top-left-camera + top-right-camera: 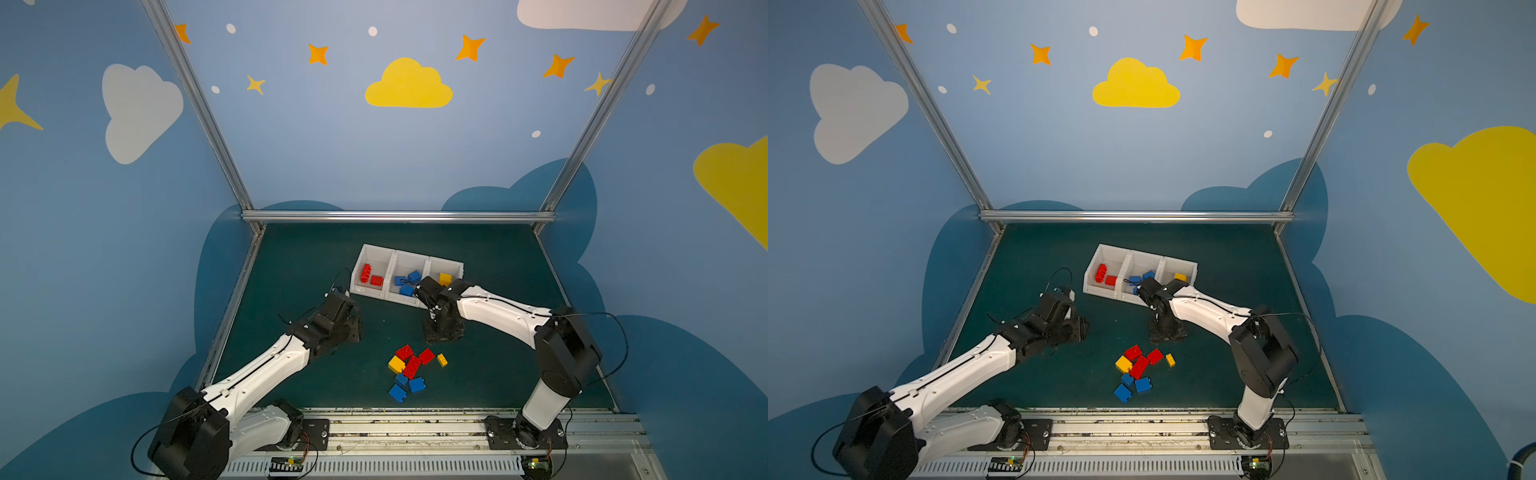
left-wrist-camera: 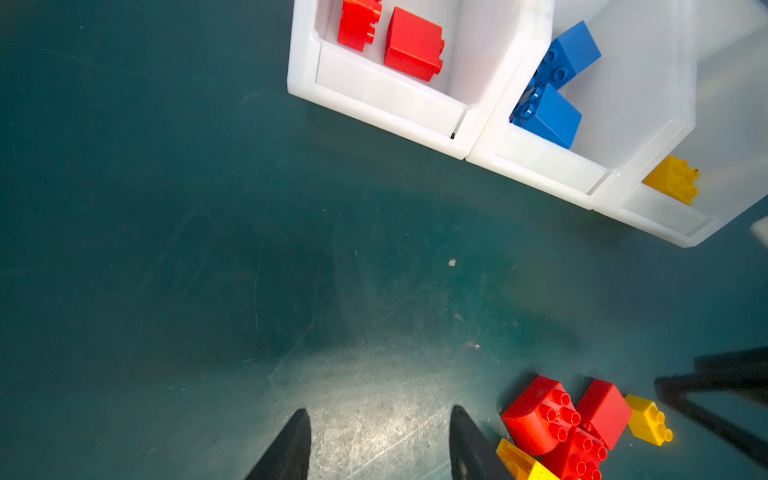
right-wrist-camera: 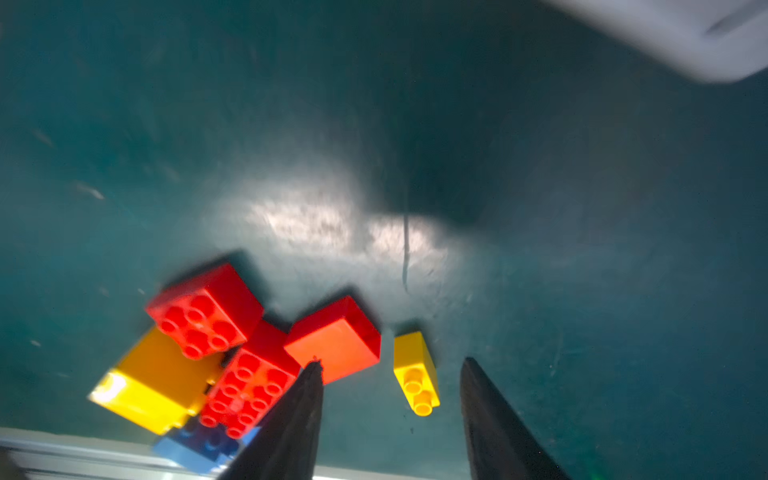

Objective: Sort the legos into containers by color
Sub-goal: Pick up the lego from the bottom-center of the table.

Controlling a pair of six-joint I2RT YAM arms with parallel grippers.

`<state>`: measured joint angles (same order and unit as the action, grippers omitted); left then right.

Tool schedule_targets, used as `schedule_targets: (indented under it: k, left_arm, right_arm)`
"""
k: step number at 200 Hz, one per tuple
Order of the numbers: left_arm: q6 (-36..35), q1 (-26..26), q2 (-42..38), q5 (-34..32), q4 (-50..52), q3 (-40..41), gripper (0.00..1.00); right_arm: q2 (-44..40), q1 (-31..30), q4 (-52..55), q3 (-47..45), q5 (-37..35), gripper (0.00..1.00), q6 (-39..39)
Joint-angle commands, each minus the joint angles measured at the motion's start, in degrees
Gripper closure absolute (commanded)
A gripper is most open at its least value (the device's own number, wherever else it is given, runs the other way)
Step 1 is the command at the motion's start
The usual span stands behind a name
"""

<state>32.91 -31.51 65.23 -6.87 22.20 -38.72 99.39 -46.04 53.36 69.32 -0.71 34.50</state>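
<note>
Containers [image 1: 376,254] rear-ctr on table [image 1: 299,270]; loose legos [image 1: 411,368] in front, betw. left arm [image 1: 266,365] & right arm [image 1: 498,307].

Top views: both are looking down and forward from high above the near edge of the bench [image 1: 299,374], far from the row of white containers [image 1: 411,255] [image 1: 1144,257], taking in both arms and the painted walls behind.
Left wrist: is looking down at the bench from near the containers [image 2: 386,99], with the left fingers [image 2: 286,453] showing at the frame edge.
Right wrist: is facing down past the right fingers [image 3: 494,424], close to the bench, catching one blurred corner of the containers [image 3: 685,37].
Shared: all views are catching the loose brick pile [image 2: 540,415] [image 3: 249,382] nearer than the containers; the top views are overlapping almost wholly.
</note>
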Motion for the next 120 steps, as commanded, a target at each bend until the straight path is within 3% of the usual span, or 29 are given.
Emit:
schedule_targets:
  k: [1,71,96,120]
  left_arm:
    - [0.49,0.26,0.01,0.84,0.22,0.23,0.46]
    - [0.97,0.13,-0.35,1.12,0.43,0.40,0.46]
    - [1.11,0.18,-0.43,1.25,0.60,0.40,0.46]
    - [1.17,0.22,-0.72,1.30,0.93,0.54,0.46]
  right_arm:
    - [-0.25,-1.15,1.92,-2.15,0.38,0.48,-0.74]
    - [-0.89,-2.95,0.10,-7.30,0.71,0.53,1.00]
    - [-0.52,-3.00,-1.46,-8.49,1.14,0.63,1.69]
    - [-0.41,-3.09,-2.04,-8.37,1.59,0.83,1.84]
